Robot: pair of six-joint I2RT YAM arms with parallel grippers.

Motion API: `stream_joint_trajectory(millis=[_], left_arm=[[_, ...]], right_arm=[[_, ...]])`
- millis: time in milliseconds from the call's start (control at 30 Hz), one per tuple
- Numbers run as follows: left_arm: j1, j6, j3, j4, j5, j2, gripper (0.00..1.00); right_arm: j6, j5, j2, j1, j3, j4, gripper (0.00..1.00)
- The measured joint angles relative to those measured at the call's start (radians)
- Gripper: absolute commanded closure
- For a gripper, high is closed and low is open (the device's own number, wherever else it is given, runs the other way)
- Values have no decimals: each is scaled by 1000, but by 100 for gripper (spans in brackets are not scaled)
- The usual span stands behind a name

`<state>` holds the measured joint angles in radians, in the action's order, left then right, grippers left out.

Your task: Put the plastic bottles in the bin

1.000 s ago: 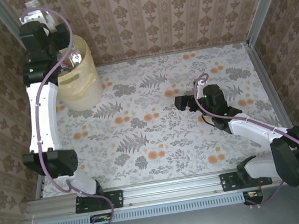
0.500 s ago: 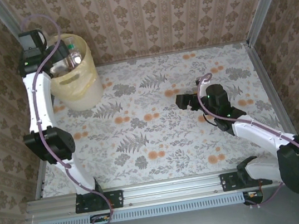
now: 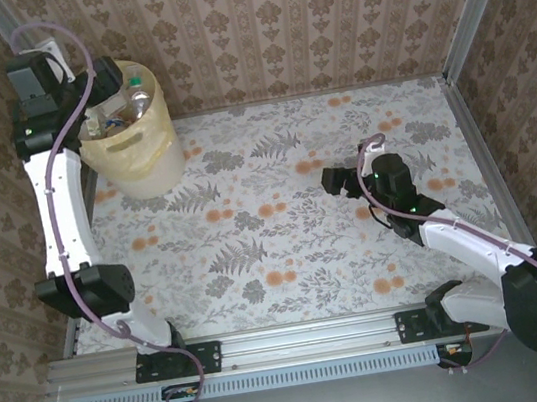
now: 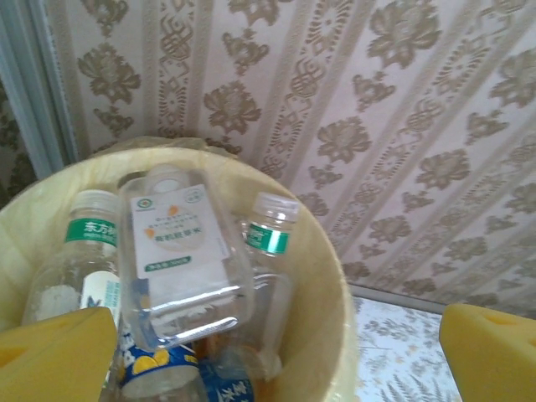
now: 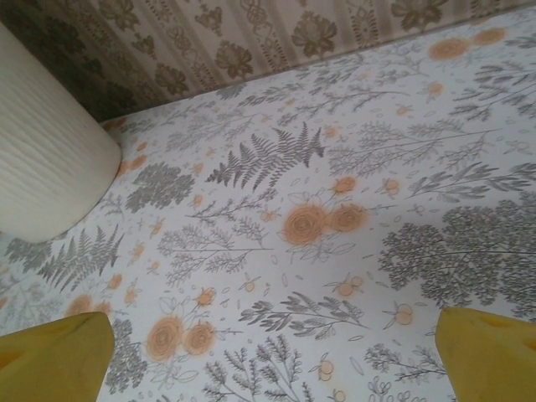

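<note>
Plastic bottles [image 3: 127, 103] sit piled inside the bin [image 3: 146, 159], which stands at the far left corner of the floral table [image 3: 286, 249], hard by the wallpapered wall [image 3: 301, 14]. From the left wrist, a squarish clear bottle [image 4: 180, 260] with a white label lies on top, green-banded ones on either side, blue-labelled ones beneath. The left gripper [image 4: 270, 360] hovers over the bin's left rim, yellow fingers [image 4: 50, 356] spread wide, nothing between them. Over on the other side, the right gripper [image 3: 334, 181] hangs low over the middle of the table, well apart from the bin, jaws wide too and holding nothing.
</note>
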<state>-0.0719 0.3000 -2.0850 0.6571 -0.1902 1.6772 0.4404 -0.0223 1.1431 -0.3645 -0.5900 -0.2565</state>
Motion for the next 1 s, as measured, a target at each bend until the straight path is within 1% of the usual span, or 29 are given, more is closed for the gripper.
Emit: stream_joint_trajectory(millis=[67,133,233,333,433,533,633,733,800,867,1000], left_arm=[[0,15,43,-26,-34,-33,0],[0,32,122,-65,-62,-81,0],[0,65,292,-142,-82,-188,0],[0,98,480,-216,-67,-326,0],[0,125,669,-304,-2,-485,0],[0,134,822,-359,102,-627,0],[0,143,953,-391,240,-731,0],[-1,158,1126,-443,385,-804,0],[-3,157,1234,-472,448,-816,0],[-3,142,1312,-491,489,-782,0],[-7,72,1407,-552,514,-675,0]], right_arm=[[0,-26,-16,0,12,1,0],[0,-54,-39,3,28,3,0],[-8,-108,-84,18,51,16,0],[-23,-168,-138,56,76,30,0],[-39,-220,-192,109,105,32,0],[-60,-259,-230,172,141,32,0],[-80,-278,-233,234,166,31,0],[-98,-302,-214,284,190,12,0],[-108,-312,-179,313,201,-5,0],[-126,-312,-126,341,201,-22,0],[-190,-293,-4,364,201,-89,0]])
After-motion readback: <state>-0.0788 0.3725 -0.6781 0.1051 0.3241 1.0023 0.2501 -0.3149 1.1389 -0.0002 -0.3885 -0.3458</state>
